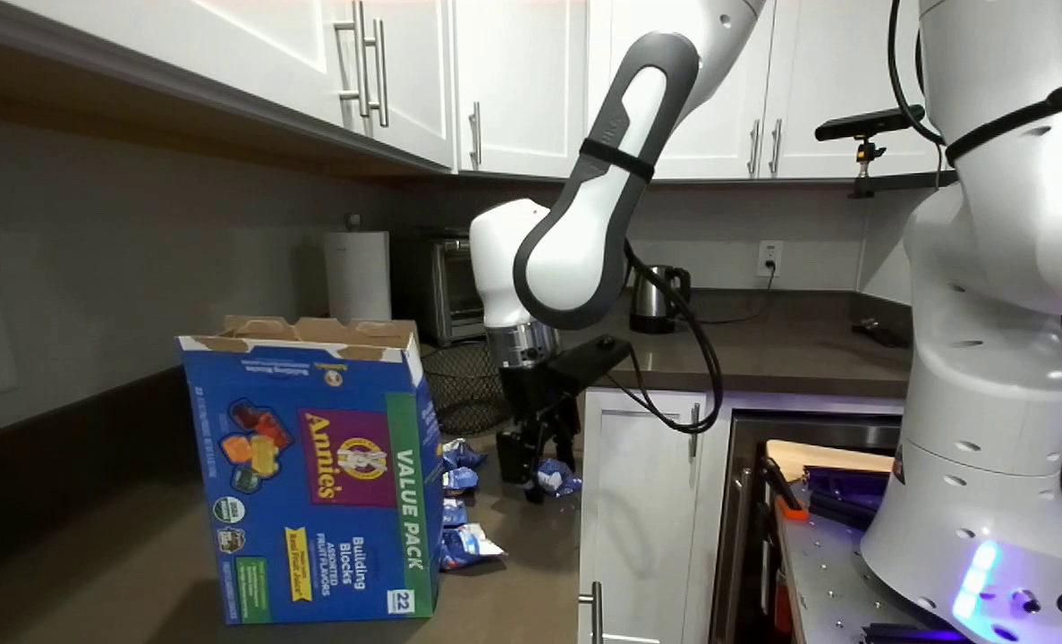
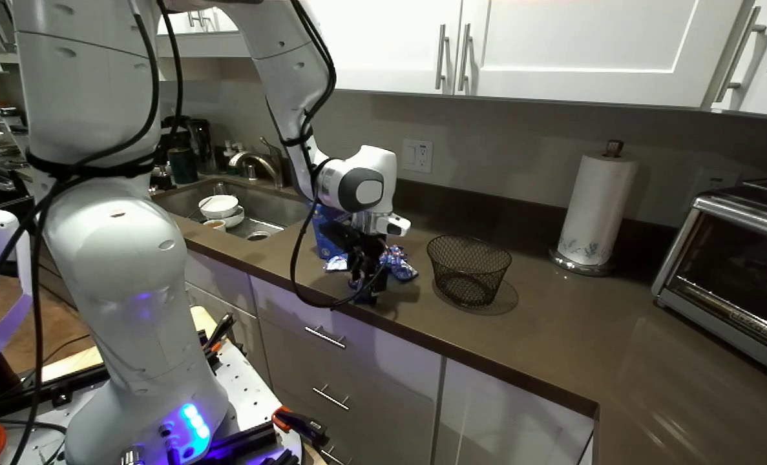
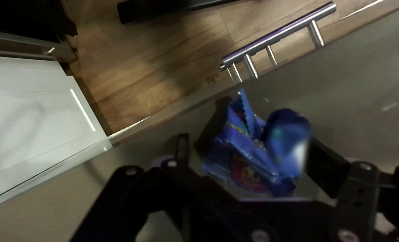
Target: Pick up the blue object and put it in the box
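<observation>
Pouch (image 3: 246, 154) and box (image 1: 316, 483) both sit on the counter (image 2: 551, 323). The box is big and stands tall, and its top looks open, maybe so things can drop straight in. Over by the counter's edge, the gripper (image 3: 234, 134) points down with its fingers (image 3: 182, 148) apart, I think so it can squeeze the pouch. That pouch is smallest; it lies between the fingers and does not look pinched yet.
</observation>
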